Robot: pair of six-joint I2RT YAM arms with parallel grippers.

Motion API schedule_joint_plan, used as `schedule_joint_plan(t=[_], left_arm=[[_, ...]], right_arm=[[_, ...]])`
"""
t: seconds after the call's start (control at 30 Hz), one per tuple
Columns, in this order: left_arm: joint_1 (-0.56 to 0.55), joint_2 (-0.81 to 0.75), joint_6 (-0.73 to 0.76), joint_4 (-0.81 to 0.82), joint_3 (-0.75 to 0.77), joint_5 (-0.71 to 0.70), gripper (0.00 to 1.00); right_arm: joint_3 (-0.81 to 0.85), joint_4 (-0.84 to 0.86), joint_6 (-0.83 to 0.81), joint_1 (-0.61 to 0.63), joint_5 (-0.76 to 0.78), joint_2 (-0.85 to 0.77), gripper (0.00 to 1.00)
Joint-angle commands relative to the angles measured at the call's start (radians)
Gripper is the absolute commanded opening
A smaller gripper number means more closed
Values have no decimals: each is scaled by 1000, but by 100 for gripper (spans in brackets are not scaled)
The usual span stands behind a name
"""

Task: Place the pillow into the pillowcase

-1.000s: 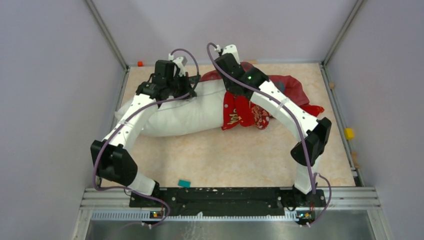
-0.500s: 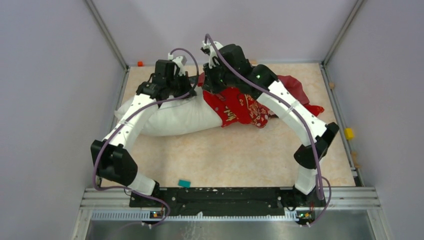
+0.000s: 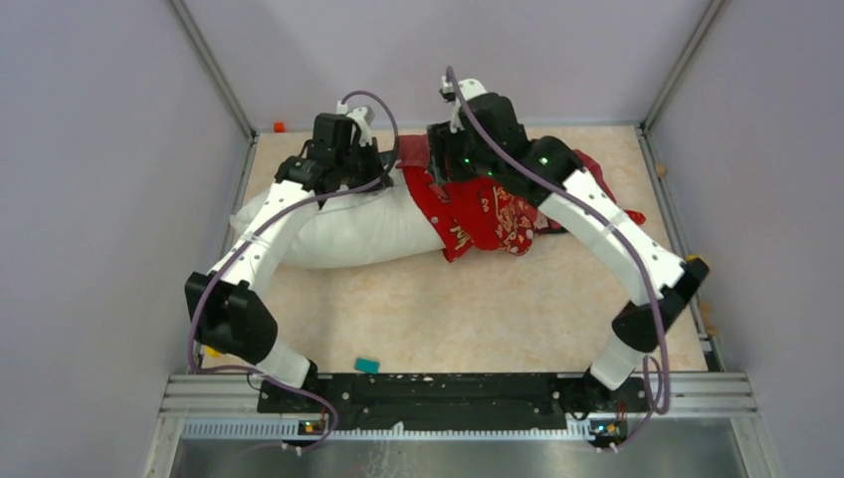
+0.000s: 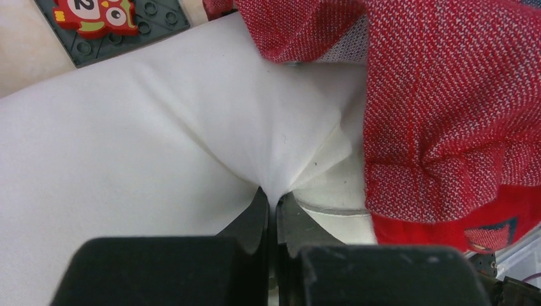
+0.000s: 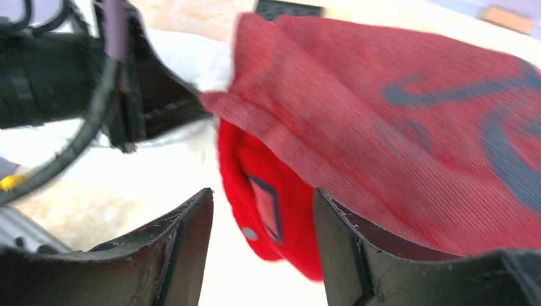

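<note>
Top view: pillow (image 3: 338, 234) lies on far-left part of bench (image 3: 468, 309), long axis approx. left-right, left end close to the left wall. Its right end is inside case (image 3: 488, 214). The red/white boundary crosses the pillow near bench centre, and the rest of the case is bunched and creased towards the far-right side. Both arms reach in over the far edge of the pillow, wrists near each other, L over white fabric, R over red. L wrist view: L pincer (image 4: 274, 197) is clenched on a small pinch of white pillow fabric, w/ creases fanning out from the grip. A folded red case edge lies over the pillow just to the right of the pinch, apart from the fingers. Grey studded plate (image 4: 108, 25) w/ owl sticker shows at top left, beyond the pillow. R wrist view (blurred): R pincer (image 5: 261, 197) is released, jaws standing well apart. A red fold of case hangs in the gap beyond the tips and doesn't fill it, so no clamp seen. Whether cloth touches either finger: can't tell. Dark blue print on the case to the right, white pillow at upper left. Also on bench: teal block (image 3: 367, 365) near the front edge, well apart from the pillow; yellow block (image 3: 695, 266) at the right edge.
</note>
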Motion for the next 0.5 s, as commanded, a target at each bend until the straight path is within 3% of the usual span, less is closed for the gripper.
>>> schedule_joint_plan(t=[0.0, 0.1, 0.17, 0.33, 0.47], left_arm=[[-3, 23, -9, 35, 52, -34, 0], [-2, 25, -8, 31, 59, -37, 0], [-2, 24, -8, 30, 61, -27, 0], [-14, 13, 7, 26, 51, 14, 0], [-96, -5, 63, 7, 60, 14, 0]], right_arm=[[-128, -26, -2, 9, 306, -234, 59], [-280, -9, 0, 5, 467, -345, 63], [-380, 18, -1, -24, 482, -387, 66], [-530, 212, -36, -156, 255, -391, 69], [-511, 347, -107, -190, 160, -313, 70]])
